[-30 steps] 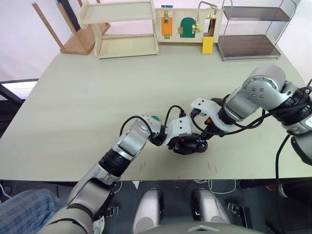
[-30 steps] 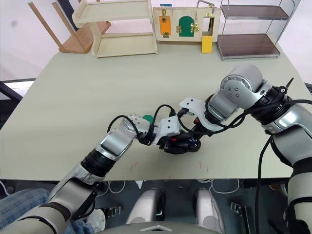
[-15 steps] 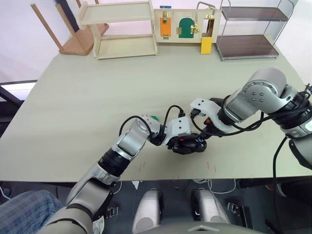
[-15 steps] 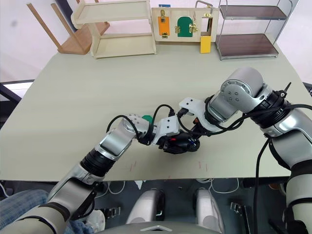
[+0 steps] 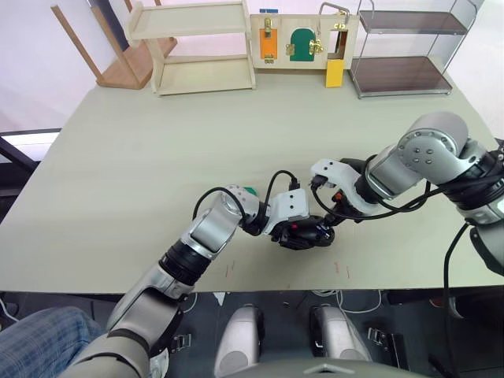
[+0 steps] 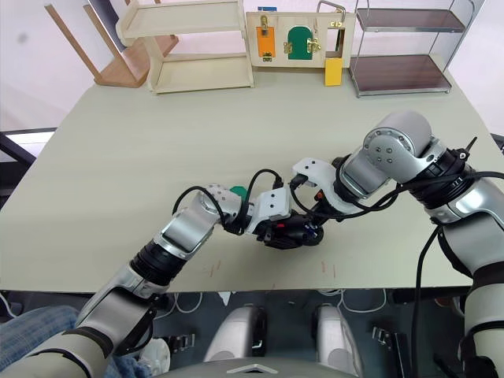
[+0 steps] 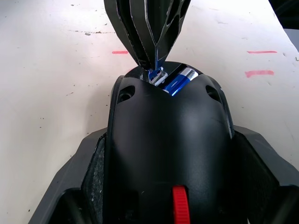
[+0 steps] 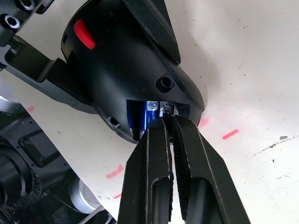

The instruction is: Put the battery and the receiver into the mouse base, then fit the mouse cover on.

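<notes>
My left gripper (image 5: 302,234) is shut on the mouse base (image 7: 168,135), a black oval body with a red wheel, held just above the table near its front edge. The blue battery (image 7: 178,82) lies in the open compartment at the body's far end. My right gripper (image 8: 167,120) reaches in from the right. Its narrow black fingers (image 7: 140,28) are shut, with the tips pinching the receiver (image 8: 168,109), a tiny dark stub set in the slot beside the battery. The mouse cover is out of view.
A round green disc (image 5: 250,190) lies on the table (image 5: 157,157) behind my left wrist. Along the far edge stand a wooden shelf (image 5: 201,47), a latch board (image 5: 303,39) and a metal rack (image 5: 405,51). Red marks (image 7: 259,73) dot the table near the mouse.
My right arm's elbow has drifted slightly to the right. Both grippers and the mouse base stay almost where they were.
</notes>
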`<control>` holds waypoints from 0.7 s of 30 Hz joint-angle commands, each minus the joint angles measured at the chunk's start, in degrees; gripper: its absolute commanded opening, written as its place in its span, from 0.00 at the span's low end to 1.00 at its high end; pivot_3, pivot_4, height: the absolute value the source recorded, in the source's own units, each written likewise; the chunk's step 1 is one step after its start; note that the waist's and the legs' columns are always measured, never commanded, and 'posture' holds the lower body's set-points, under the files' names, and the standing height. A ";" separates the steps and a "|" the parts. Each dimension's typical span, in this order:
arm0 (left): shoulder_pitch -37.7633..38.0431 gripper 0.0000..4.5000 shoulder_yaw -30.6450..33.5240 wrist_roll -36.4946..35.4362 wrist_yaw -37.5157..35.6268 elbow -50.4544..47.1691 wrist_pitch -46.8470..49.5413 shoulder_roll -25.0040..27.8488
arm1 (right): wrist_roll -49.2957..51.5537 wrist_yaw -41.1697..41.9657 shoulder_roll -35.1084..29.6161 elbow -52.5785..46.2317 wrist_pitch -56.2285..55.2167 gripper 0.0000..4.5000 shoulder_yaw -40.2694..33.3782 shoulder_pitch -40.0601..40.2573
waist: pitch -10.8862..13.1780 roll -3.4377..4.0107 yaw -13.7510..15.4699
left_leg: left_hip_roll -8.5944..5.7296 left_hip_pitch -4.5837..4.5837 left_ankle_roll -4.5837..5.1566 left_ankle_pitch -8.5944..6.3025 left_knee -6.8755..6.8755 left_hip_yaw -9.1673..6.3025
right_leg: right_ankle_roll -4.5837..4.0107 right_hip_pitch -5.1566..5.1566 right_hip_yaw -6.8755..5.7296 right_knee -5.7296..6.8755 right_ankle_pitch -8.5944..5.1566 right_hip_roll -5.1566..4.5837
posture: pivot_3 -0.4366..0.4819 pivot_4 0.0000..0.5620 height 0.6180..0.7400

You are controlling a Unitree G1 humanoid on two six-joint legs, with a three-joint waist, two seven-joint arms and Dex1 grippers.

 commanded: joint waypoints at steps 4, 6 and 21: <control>-0.09 0.66 -1.05 -0.14 -0.60 0.06 0.82 -0.29 | 0.31 -0.73 1.89 -0.80 0.28 0.00 -1.41 1.12 | 0.00 0.00 -0.01 | 0.00 0.00 0.00 0.00 0.00 0.00 | 0.00 0.00 0.00 0.00 0.00 0.00 | 0.48 0.27 1.00; -0.07 0.66 -1.06 -0.10 -0.58 0.01 0.86 -0.21 | -2.55 -1.57 1.79 -1.50 0.28 0.00 -1.21 1.17 | 0.00 0.00 -0.07 | 0.00 0.00 0.00 0.00 0.00 0.00 | 0.00 0.00 0.00 0.00 0.00 0.00 | 0.48 0.27 1.00; 0.21 0.66 -1.16 -0.12 -0.64 -0.13 0.77 -0.05 | -9.14 2.07 2.33 -5.19 0.28 0.00 -1.74 1.77 | 0.00 0.00 -0.11 | 0.01 0.05 0.00 0.00 0.02 -0.02 | 0.00 0.00 0.02 0.02 0.01 0.01 | 0.48 0.27 1.00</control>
